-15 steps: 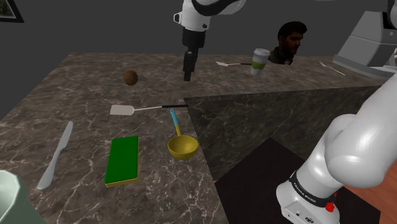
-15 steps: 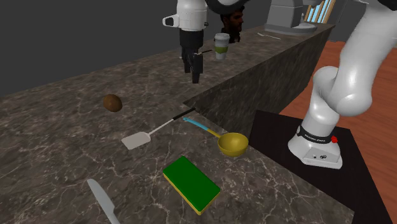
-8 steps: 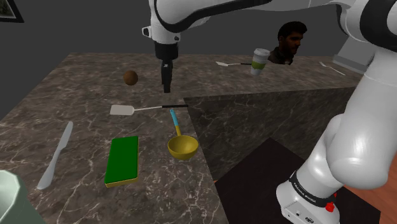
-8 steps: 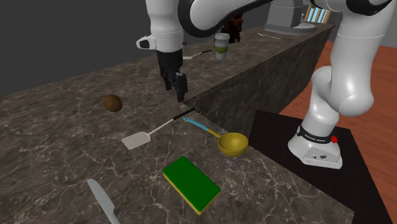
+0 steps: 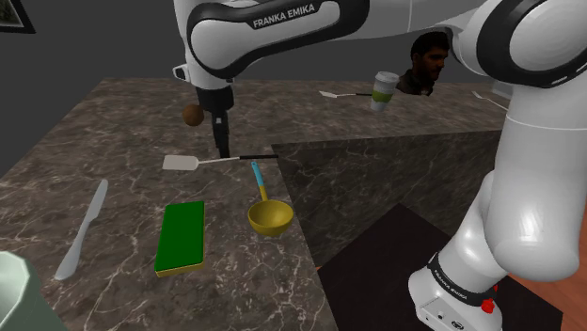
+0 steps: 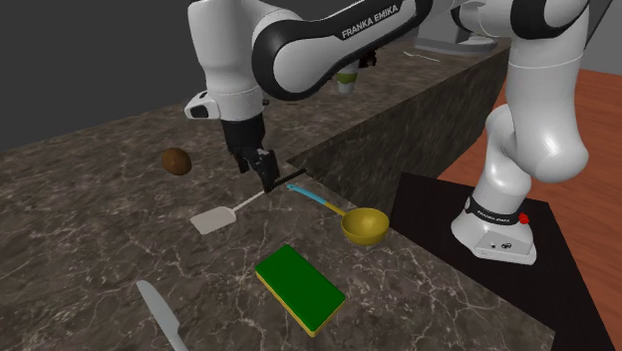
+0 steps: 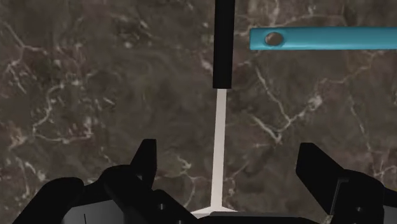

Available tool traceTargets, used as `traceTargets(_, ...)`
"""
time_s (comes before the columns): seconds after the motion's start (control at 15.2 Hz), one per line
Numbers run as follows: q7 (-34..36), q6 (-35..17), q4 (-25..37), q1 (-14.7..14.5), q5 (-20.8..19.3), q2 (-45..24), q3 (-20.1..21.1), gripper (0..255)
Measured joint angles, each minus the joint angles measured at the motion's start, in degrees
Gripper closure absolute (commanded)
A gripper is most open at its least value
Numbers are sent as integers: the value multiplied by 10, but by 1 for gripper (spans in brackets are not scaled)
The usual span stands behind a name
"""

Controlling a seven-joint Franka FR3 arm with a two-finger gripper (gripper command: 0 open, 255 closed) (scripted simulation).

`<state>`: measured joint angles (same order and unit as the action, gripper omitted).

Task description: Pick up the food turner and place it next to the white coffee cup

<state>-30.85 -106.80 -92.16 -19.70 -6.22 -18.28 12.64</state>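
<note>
The food turner (image 5: 199, 162) (image 6: 244, 202) lies flat on the dark marbled worktop (image 5: 113, 122) (image 6: 90, 209). It has a pale blade, a thin light shaft and a black handle, and the handle's end reaches the worktop's inner corner. The tool (image 5: 223, 150) (image 6: 271, 179) points straight down over the turner, close above the place where the light shaft meets the black handle.

In the wrist view the tool (image 7: 229, 159) has its two black fingers (image 7: 145, 158) well apart, one on each side of the turner's shaft (image 7: 220, 127). There is bare worktop between each finger and the shaft, so nothing is clamped. Whether the fingertips touch the worktop cannot be told.

Just beside the turner's handle end lies a ladle (image 5: 269, 217) (image 6: 364, 225) (image 7: 318, 38) with a blue handle and a yellow bowl, and its handle tip is near the turner. A green sponge (image 5: 182, 237) (image 6: 299, 287) with a yellow underside lies near the turner's blade, towards the camera in both exterior views. A grey knife (image 5: 83, 230) (image 6: 162, 316) lies farther from the turner than the sponge. A small brown round thing (image 5: 193, 115) (image 6: 176, 161) sits on the turner's other side.

The coffee cup (image 5: 383, 91), white with a green band, stands upright well apart from the turner, beyond its handle end on the far stretch of worktop.
</note>
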Motion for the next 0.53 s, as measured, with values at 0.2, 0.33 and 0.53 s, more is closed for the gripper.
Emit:
traceTargets(0.2, -1, -21, -17, 1, -2, -4, -1, 0)
traceTargets(0.33, 1, -32, -25, 1, -3, -8, -1, 0)
traceTargets(0.53, 1, -39, -30, 0, -4, -10, -1, 0)
